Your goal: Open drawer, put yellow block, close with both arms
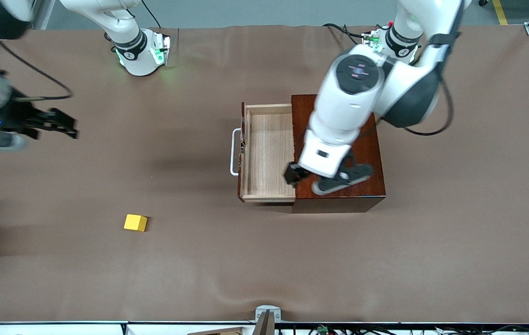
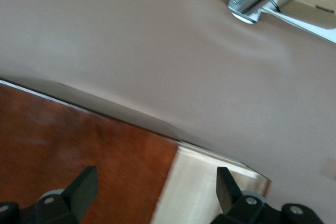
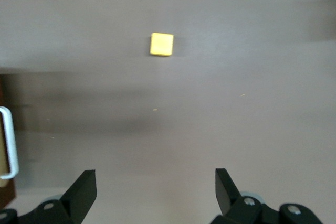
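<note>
One drawer [image 1: 268, 153] stands pulled out of its glossy mahogany box [image 1: 367, 153], toward the right arm's end of the tabletop [image 1: 264, 260]. Its pale wood tray holds nothing. Its dark reddish-brown front carries one white U-shaped handle [image 1: 233, 151], which also shows at the edge of the right wrist view [image 3: 9, 141].

One yellow block [image 1: 135, 223] lies on the bare brown tabletop, well apart from the drawer, nearer to the front camera than it and toward the right arm's end. In the right wrist view the block [image 3: 161, 44] sits alone on the cloth, with the right gripper's two black fingers spread wide and holding nothing.

Two white arms are in view. The left gripper [image 1: 308, 180] hangs over the seam where the box top meets the open tray, at the corner nearer the front camera; the left wrist view shows its fingers [image 2: 81, 188] set wide apart and empty, one over the dark box top and one over the pale tray. The right gripper [image 1: 62, 124] is up in the air over the tabletop at the right arm's end, well away from both drawer and block.

No legible writing or labels show on the box, drawer or block.
</note>
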### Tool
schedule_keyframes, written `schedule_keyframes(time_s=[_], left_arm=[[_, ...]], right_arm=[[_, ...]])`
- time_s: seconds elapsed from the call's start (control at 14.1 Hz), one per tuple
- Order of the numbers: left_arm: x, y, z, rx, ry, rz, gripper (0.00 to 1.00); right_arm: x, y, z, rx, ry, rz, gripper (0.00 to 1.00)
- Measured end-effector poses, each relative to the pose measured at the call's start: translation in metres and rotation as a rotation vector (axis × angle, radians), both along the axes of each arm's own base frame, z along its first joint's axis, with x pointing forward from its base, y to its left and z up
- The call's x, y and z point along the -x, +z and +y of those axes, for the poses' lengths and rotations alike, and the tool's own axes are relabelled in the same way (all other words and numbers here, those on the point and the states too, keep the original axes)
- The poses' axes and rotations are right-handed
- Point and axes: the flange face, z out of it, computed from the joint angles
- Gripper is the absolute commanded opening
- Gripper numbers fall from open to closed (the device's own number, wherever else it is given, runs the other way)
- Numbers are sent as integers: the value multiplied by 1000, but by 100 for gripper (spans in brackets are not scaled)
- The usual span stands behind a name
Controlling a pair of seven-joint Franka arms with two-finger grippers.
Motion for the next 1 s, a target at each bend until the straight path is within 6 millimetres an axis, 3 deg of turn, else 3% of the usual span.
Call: schedule_keyframes(time_s=[0.14, 0.28, 0.5, 0.71, 0.85, 1.0], left_arm=[[-11, 7, 45, -19, -20, 0, 100], [-14, 15, 92, -45, -55, 11, 100], [-14, 24, 163, -86, -126, 47, 100], [-17, 23, 213, -113, -206, 85, 100], [-18, 27, 239, -124, -265, 98, 100], [-15, 40, 269, -134, -325, 102, 100]], right_arm=[[-3, -9, 27, 3, -19, -2, 100], [-11, -22, 32, 3, -32, -8, 100], [-36, -60, 24, 4, -56, -27, 100], [-64, -104, 11, 7, -87, -44, 100], [-73, -116, 2, 8, -102, -49, 100], [-81, -110, 1, 5, -106, -69, 100]])
